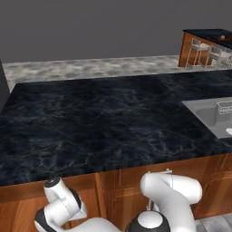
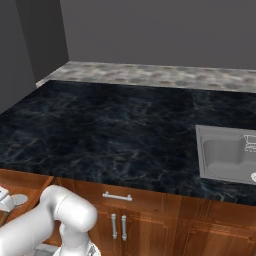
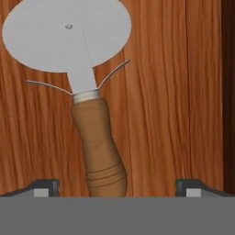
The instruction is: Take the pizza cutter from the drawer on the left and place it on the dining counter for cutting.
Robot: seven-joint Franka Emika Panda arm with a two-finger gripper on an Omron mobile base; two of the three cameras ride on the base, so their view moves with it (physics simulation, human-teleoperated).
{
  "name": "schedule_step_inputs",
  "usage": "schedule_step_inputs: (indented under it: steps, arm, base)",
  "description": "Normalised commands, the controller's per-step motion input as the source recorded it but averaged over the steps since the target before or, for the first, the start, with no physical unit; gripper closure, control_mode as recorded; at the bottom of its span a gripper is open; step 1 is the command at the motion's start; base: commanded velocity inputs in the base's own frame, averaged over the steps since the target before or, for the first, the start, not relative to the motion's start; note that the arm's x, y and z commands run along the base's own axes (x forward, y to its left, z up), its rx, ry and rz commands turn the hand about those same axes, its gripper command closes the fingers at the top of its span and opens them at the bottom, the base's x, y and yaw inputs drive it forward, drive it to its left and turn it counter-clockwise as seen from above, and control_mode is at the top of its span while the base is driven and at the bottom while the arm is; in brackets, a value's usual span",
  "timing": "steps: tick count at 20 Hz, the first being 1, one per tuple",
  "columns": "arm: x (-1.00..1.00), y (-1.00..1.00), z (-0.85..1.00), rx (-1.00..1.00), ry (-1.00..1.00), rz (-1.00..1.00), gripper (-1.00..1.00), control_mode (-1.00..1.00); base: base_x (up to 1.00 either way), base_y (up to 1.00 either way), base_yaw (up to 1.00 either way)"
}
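The pizza cutter point(image 3: 98, 137) lies flat on the wooden floor of the open drawer point(image 3: 183, 92). Its round light-grey wheel point(image 3: 66, 34) points away from the hand and its brown wooden handle points toward it. My gripper point(image 3: 117, 186) hangs open right above it, one dark fingertip on each side of the handle's end, neither touching it. In the right base view the pulled-out drawer point(image 2: 25, 181) shows at the lower left, beside the white arm. The dining counter point(image 1: 209, 34) stands far off at the upper right of the left base view, with pale chairs point(image 1: 199, 49) in front of it.
A wide black marble counter point(image 1: 99, 118) lies ahead, with a grey sink point(image 2: 225, 155) set in its right part. Below it are a closed drawer with a horizontal bar handle point(image 2: 117, 196) and cabinet doors with vertical handles point(image 2: 118, 226). Grey walls stand behind.
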Motion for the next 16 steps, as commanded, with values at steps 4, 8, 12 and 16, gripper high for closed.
schedule_step_inputs:
  steps: [4,8,12,16]
  arm:
    - [0.10,0.00,-0.03,0.01,0.00,0.11,-1.00,-1.00]
    - [0.16,0.01,-0.02,0.00,0.00,0.09,-1.00,-1.00]
    - [0.21,0.06,-0.05,0.00,0.00,0.08,-1.00,-1.00]
    - [0.04,0.07,-0.06,0.01,0.00,0.09,-1.00,-1.00]
  base:
    - [0.00,0.00,0.00]
    - [0.00,0.00,0.00]
    - [0.00,0.00,0.00]
    - [0.00,0.00,0.00]
